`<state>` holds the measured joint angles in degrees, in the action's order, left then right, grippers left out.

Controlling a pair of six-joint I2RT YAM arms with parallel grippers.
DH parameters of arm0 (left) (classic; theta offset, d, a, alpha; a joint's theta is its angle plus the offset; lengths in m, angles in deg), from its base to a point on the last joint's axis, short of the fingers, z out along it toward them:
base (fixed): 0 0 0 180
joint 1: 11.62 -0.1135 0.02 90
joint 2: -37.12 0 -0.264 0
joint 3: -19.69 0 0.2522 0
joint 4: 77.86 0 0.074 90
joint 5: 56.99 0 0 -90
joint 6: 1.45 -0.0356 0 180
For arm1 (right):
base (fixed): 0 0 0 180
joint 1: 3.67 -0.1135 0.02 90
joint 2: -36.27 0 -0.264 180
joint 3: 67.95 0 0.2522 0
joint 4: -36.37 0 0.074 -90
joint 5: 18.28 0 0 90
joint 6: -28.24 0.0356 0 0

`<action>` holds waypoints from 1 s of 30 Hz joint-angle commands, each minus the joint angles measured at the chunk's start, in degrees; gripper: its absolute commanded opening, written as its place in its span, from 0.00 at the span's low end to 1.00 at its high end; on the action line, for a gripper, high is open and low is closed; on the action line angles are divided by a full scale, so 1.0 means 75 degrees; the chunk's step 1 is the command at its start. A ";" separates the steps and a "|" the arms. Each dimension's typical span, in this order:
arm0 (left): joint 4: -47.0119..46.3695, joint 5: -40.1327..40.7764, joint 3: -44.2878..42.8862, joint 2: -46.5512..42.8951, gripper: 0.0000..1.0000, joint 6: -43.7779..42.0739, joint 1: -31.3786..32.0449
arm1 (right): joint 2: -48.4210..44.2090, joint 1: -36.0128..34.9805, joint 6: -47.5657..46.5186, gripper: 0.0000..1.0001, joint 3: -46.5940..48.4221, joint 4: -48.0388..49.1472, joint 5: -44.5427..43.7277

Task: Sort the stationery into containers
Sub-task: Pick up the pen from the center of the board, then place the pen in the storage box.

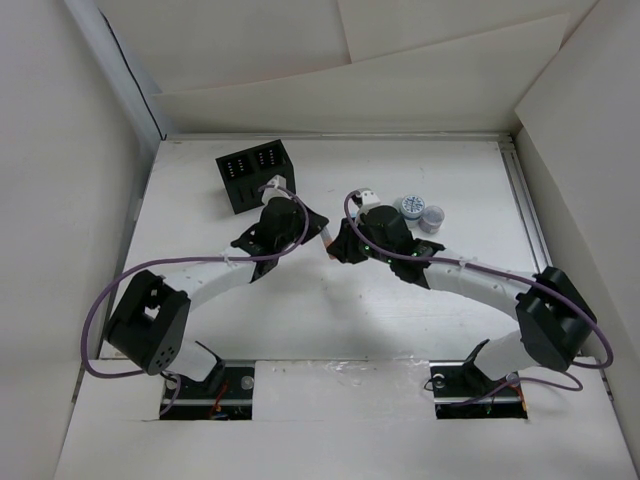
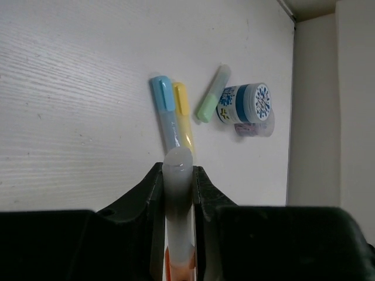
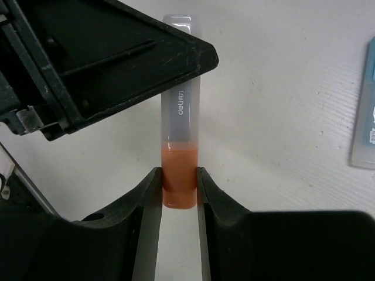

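The white stick is a smooth plastic cylinder. One half is a frosted, translucent cap with a flat rounded top and small grey lettering down its side. The other half is an opaque orange end. Both arms grip it at once near the middle of the table: the left gripper is clenched on the frosted cap, and the right gripper pinches the orange end between matt black, gently curved fingers. The stick is held clear of the table. The table is white with a fine streaked grain. Beyond the stick, a light blue stick and a yellow stick lie side by side and touching, both glossy with rounded caps. A pale green stick lies tilted just beside them, with one end against a round tub standing upright, which has a blue-and-white patterned label. A smaller tub, cloudy grey, lies against it. The black organiser box, its walls pierced with grid holes, stands at the far left, well apart from the stick.
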<state>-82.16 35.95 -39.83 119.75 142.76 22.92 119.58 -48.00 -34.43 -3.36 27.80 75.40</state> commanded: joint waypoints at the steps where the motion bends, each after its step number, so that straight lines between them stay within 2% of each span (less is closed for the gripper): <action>1: -0.0111 -0.0076 0.0031 -0.0201 0.05 -0.0116 -0.0012 | -0.0034 -0.0065 0.0000 0.08 0.0207 0.0620 0.0142; 2: -0.0111 -0.0076 0.0031 -0.0201 0.00 -0.0116 -0.0012 | -0.0033 -0.0065 0.0070 0.08 0.0207 0.0620 0.0142; 5: -0.0111 -0.0076 0.0101 -0.0201 0.00 -0.0116 -0.0012 | 0.0037 -0.0065 0.0140 0.08 0.0278 0.0620 0.0142; 8: -0.0111 -0.0076 0.0101 -0.0271 0.00 -0.0185 -0.0012 | 0.0107 -0.0065 0.0141 0.14 0.0278 0.0620 0.0142; 12: 0.0122 0.0287 -0.0074 -0.0435 0.00 -0.0256 -0.0082 | -0.0090 -0.0065 0.0293 0.43 0.0278 0.0620 0.0142; 15: 0.0275 0.0463 -0.0296 -0.0506 0.00 -0.0338 -0.0165 | -0.0431 -0.0065 0.0293 0.54 0.0278 0.0504 0.0037; 16: 0.0276 0.0463 -0.0437 -0.0506 0.00 -0.0408 -0.0281 | -0.0687 -0.0065 0.0293 0.61 0.0278 0.0318 -0.0033; 19: 0.0474 0.0534 -0.0741 -0.0506 0.00 -0.0478 -0.0808 | -0.1168 -0.0065 0.0293 0.72 0.0184 0.0129 -0.0338; 25: 0.0943 0.1341 -0.1830 -0.0190 0.00 -0.0479 -0.2085 | -0.1498 -0.0065 0.0293 0.74 -0.0051 -0.0140 -0.0912; 29: 0.2274 0.2476 -0.3540 0.0652 0.00 -0.0877 -0.2531 | -0.1569 -0.0065 0.0224 0.74 -0.0051 -0.0329 -0.0995; 30: 0.2512 0.2688 -0.4309 0.0863 0.00 -0.0970 -0.2625 | -0.1673 -0.0065 0.0223 0.74 -0.0120 -0.0329 -0.1065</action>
<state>-69.40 48.76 -62.87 123.33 138.48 4.43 108.35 -48.00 -32.37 -3.60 25.99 69.74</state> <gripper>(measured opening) 0.171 0.734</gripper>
